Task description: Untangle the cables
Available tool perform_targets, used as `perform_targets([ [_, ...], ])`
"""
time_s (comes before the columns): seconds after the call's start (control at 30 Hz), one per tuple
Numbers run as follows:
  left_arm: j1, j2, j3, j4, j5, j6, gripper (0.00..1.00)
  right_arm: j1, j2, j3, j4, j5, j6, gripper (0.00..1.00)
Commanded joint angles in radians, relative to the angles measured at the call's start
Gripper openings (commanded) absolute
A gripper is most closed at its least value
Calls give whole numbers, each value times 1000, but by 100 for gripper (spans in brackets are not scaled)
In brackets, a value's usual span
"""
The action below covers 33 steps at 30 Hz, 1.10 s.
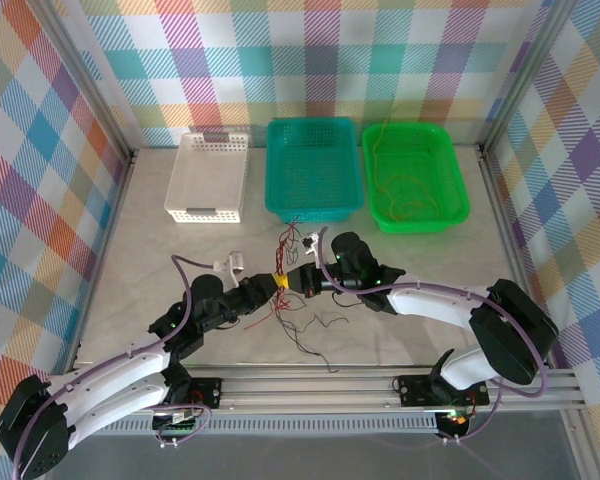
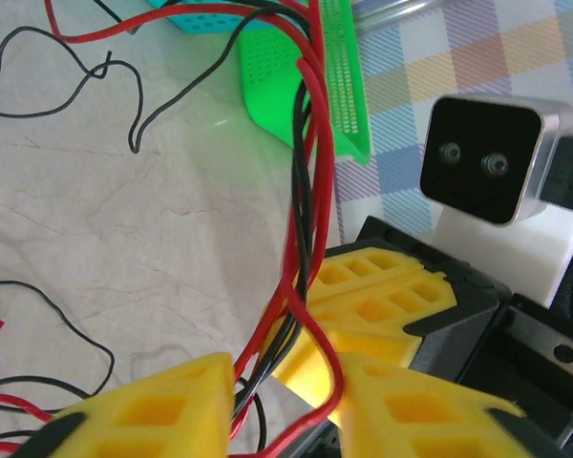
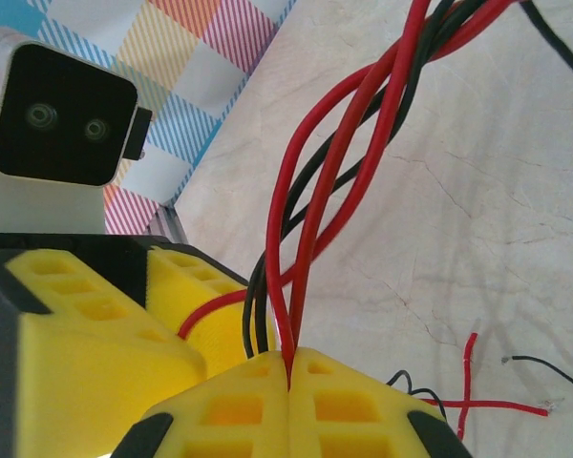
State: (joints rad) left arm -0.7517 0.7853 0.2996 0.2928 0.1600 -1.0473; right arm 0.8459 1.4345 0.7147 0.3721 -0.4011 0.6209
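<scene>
Cables: my red and black cables [image 1: 302, 318] lie tangled at the middle of the table [image 1: 140, 260], nearer its near edge than the baskets, with loose tails trailing toward that edge.
Bundle axis: the twisted bundle [image 3: 363, 143] runs straight out from both sets of fingertips. From above, it rises from where my grippers meet toward the far edge, short of the teal basket [image 1: 313, 126].
Right gripper: my right gripper [image 3: 288, 374] is pressed together, pinching a red strand at the seam, with black strands slipping just beside it.
Left gripper: my left gripper [image 2: 285, 372] stands part-spread, its gap wider than the strands. Red and black wires thread loosely through it and are not clamped, as far as I can see.
Nearer arm: neither; both tips meet at the bundle, the right's yellow fingers just beside my left's.
Arm pose: both forearms lie low, reaching in from the near corners, wrists facing each other.
Next move, my judgement: the left must bite before I pull apart along the table's left-right line.
Risk: taking several strands together would tighten the twist.
</scene>
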Motion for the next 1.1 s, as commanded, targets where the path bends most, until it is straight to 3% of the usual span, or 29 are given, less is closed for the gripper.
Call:
perform_targets([
  [0.0,-7,2,17,35,-8,20,20,1,5,32,15,-8,7,0],
  [0.1,-8,-9,14,12,-27,23,0,0,-5,31,0,4,0,0],
  [0.2,-7,-38,17,-32,-50,37,0,-1,-23,24,-15,14,-9,0],
  [0.37,8,-155,58,-242,-116,82,0,-54,-103,-24,-86,63,-20,0],
  [0.7,136,-333,128,-639,-113,143,0,-300,-325,-156,-240,74,0,0],
  [0.93,243,-343,281,-910,-123,232,0,-526,-454,-237,-381,93,54,0],
  [1.07,280,-318,428,-1024,-181,323,0,-632,-499,-268,-481,148,89,0],
])
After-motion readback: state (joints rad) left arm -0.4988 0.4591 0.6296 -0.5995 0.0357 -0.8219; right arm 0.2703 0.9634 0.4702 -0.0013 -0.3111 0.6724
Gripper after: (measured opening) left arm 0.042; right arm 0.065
